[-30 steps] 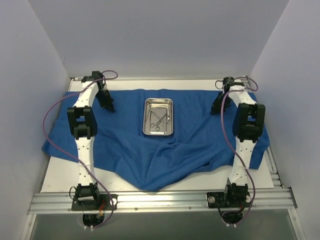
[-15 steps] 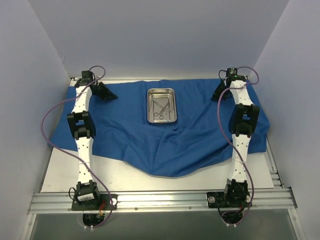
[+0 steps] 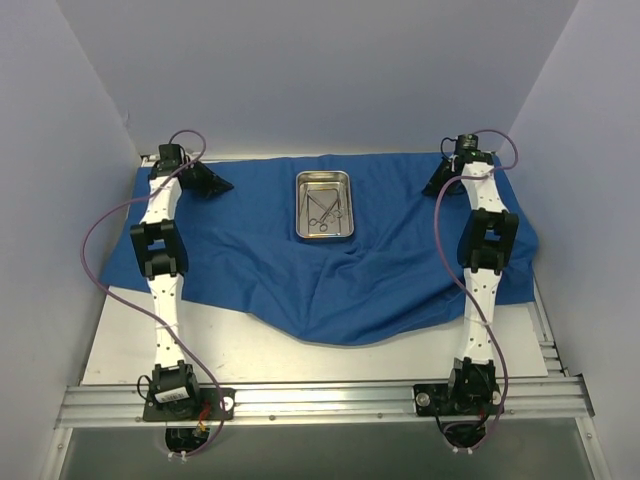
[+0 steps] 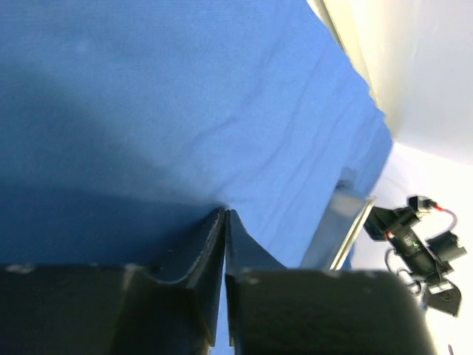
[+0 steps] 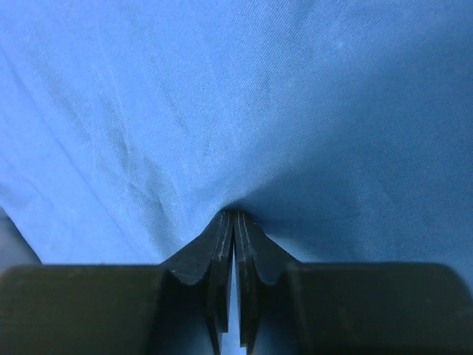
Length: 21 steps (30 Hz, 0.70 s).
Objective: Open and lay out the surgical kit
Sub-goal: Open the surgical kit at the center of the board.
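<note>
Now, cloth [image 3: 250,240]: it is bright blue and big. It lies open over the far part of the tabletop [image 3: 240,345]. It has many wrinkles. Its near edge hangs in a curve toward the arm bases.
Tray [image 3: 324,234]: small, shiny and shaped like a box lid. It sits on the cloth near the far edge, between the two pincers and well apart from both.
Tools [image 3: 322,212]: thin and silvery, like little scissors. They lie inside the tray.
Left arm [image 3: 160,250]: it is stretched out long from its base, up the left side of the tabletop and over the cloth.
Left pincer [image 3: 225,187]: it is low at the far left part of the cloth and points in toward the middle. In the left wrist view its fingertips [image 4: 214,222] are almost touching, with only a thin slit between them. The cloth [image 4: 185,96] folds into the tips, so it is nipping the cloth.
Right arm [image 3: 487,240]: it is stretched out long too, up the right side and over the cloth.
Right pincer [image 3: 432,188]: it is low at the far right part of the cloth. In the right wrist view its fingertips [image 5: 222,222] are squeezed tight, and the cloth [image 5: 222,96] puckers into them. It is clenched on the cloth.
</note>
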Motion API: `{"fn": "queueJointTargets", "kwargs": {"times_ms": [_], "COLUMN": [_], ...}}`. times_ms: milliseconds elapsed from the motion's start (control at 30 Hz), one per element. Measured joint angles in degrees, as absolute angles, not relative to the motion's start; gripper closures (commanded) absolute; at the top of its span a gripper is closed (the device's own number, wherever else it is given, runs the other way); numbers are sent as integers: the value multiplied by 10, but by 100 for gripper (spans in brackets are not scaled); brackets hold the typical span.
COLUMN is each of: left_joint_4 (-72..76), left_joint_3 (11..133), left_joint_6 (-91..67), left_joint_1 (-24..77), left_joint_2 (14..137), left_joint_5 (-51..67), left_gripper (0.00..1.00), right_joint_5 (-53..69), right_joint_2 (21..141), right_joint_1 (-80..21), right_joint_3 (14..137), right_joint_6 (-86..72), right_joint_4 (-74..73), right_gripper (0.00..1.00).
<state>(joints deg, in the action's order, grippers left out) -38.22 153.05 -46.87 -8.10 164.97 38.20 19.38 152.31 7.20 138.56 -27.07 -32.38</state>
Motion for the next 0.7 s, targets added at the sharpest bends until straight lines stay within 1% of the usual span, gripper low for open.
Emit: {"fn": "queueJointTargets", "kwargs": {"times_ms": [33, 67, 100, 167, 200, 300, 367, 400, 467, 500, 567, 667, 700], "left_joint_4": [-375, -369, -366, -366, -366, -372, -381, -386, -398, -405, -420, -455, -469], "left_joint_3": [1508, 1492, 1482, 1472, 1472, 1462, 1452, 1443, 1421, 1409, 1378, 1355, 1354], "left_joint_6": [-463, -458, -452, -433, -424, -402, -392, -387, -382, -380, -373, -370, -370], "left_joint_1": [-81, -81, -81, -83, -84, -88, -91, -91, -91, -91, -87, -76, -72], "left_joint_2": [1635, 1624, 1614, 1596, 1588, 1551, 1517, 1499, 1467, 1454, 1437, 1444, 1454], "left_joint_5": [373, 368, 361, 345, 339, 310, 284, 272, 252, 241, 216, 178, 169], "left_gripper": [79, 75, 74, 72, 72, 72, 74, 80, 88, 95, 98, 98, 98], "right_joint_5": [197, 202, 205, 205, 202, 201, 198, 197, 190, 184, 176, 173, 173], "right_joint_2": [1523, 1522, 1521, 1515, 1513, 1508, 1496, 1487, 1465, 1452, 1418, 1370, 1357], "right_joint_1": [72, 72, 72, 72, 72, 69, 66, 63, 59, 56, 46, 28, 24], "right_joint_3": [1385, 1385, 1384, 1379, 1376, 1372, 1355, 1339, 1304, 1283, 1226, 1149, 1127], "right_joint_6": [-269, -270, -271, -272, -272, -277, -279, -279, -278, -276, -273, -272, -272], "right_joint_4": [-322, -321, -318, -312, -309, -305, -304, -303, -308, -308, -305, -306, -307], "right_gripper": [85, 81, 77, 71, 66, 62, 62, 63, 64, 65, 67, 77, 84]}}
